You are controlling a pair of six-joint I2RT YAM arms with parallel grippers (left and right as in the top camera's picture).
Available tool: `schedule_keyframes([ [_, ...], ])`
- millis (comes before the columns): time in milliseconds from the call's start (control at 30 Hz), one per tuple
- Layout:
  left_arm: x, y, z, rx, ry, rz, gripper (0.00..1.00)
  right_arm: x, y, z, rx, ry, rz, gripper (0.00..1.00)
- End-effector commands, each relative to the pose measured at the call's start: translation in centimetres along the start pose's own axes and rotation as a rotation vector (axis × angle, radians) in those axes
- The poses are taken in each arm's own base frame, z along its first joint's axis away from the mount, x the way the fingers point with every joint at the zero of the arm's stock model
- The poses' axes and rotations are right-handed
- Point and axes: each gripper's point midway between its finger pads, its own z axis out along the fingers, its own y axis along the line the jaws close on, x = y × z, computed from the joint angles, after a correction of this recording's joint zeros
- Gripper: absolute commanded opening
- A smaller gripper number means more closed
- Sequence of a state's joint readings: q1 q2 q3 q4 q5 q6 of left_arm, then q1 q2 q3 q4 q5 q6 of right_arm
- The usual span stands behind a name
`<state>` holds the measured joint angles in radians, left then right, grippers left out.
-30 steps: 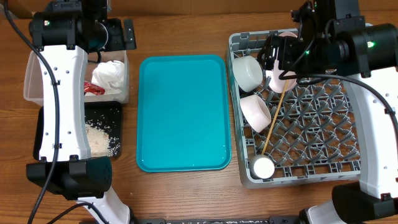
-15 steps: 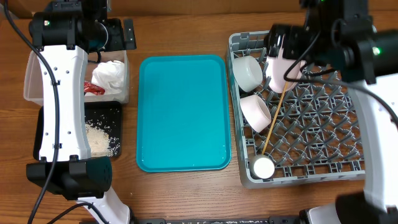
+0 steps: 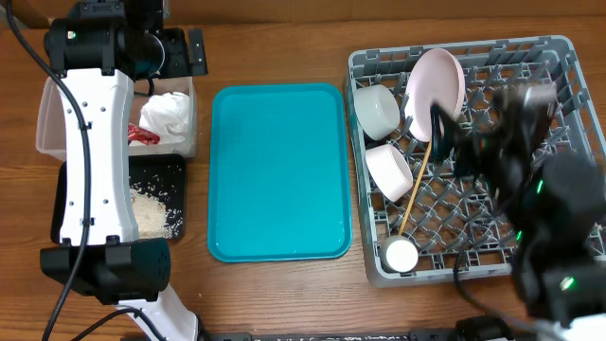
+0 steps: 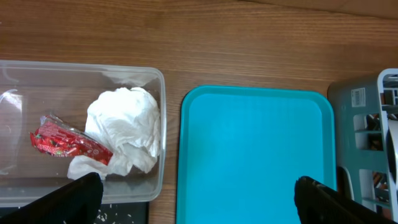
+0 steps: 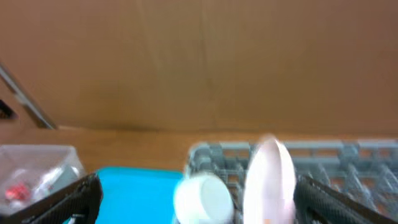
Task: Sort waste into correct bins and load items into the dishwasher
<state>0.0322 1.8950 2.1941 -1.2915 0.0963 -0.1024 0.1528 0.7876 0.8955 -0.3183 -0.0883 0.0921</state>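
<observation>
The grey dish rack (image 3: 530,71) holds an upright pale pink plate (image 3: 436,87), a white bowl (image 3: 377,109), a pale pink bowl (image 3: 388,170), chopsticks (image 3: 415,189) and a small white cup (image 3: 401,254). The clear tub (image 3: 47,118) holds the white napkin (image 3: 169,114) and the red wrapper (image 3: 144,134); both show in the left wrist view, napkin (image 4: 127,127) and wrapper (image 4: 62,140). Rice (image 3: 156,208) lies on the black tray (image 3: 170,170). My left gripper (image 4: 199,199) is open and empty, high over the tub's edge. My right gripper (image 5: 205,202) is open and empty, above the rack; the plate (image 5: 267,177) and white bowl (image 5: 202,199) show blurred below it.
The teal serving tray (image 3: 279,170) lies bare between the bins and the rack. My right arm (image 3: 544,189) is blurred over the rack's front right part. The left arm (image 3: 90,142) covers part of the tub and the black tray.
My right arm has pulled away from the pink plate at the rack's far left toward the front right. The plate now stands free in the rack. The left arm has not moved.
</observation>
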Motion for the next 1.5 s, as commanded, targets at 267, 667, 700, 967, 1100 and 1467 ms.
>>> schedule_keyframes([
  [267, 0.0, -0.3, -0.1, 0.002, -0.004, -0.004, 1.0, 9.2, -3.6, -4.9, 0.083, -0.232, -0.026, 1.0],
  [667, 0.0, -0.3, -0.1, 0.002, -0.004, -0.004, 1.0, 14.2, -4.8, -4.7, 0.093, -0.308, -0.031, 1.0],
  [700, 0.0, -0.3, -0.1, 0.002, -0.004, -0.004, 1.0, 14.4, -4.8, -4.7, 0.095, -0.301, -0.031, 1.0],
  [967, 0.0, -0.3, -0.1, 0.002, -0.004, -0.004, 1.0, 18.1, -5.5, -4.1, 0.12, -0.152, -0.018, 1.0],
  [1100, 0.0, -0.3, -0.1, 0.002, -0.004, -0.004, 1.0, 18.1, -5.5, -4.1, 0.121, -0.152, -0.017, 1.0],
  [1467, 0.0, -0.3, -0.1, 0.002, -0.004, -0.004, 1.0, 18.1, -5.5, -4.1, 0.122, -0.152, -0.017, 1.0],
])
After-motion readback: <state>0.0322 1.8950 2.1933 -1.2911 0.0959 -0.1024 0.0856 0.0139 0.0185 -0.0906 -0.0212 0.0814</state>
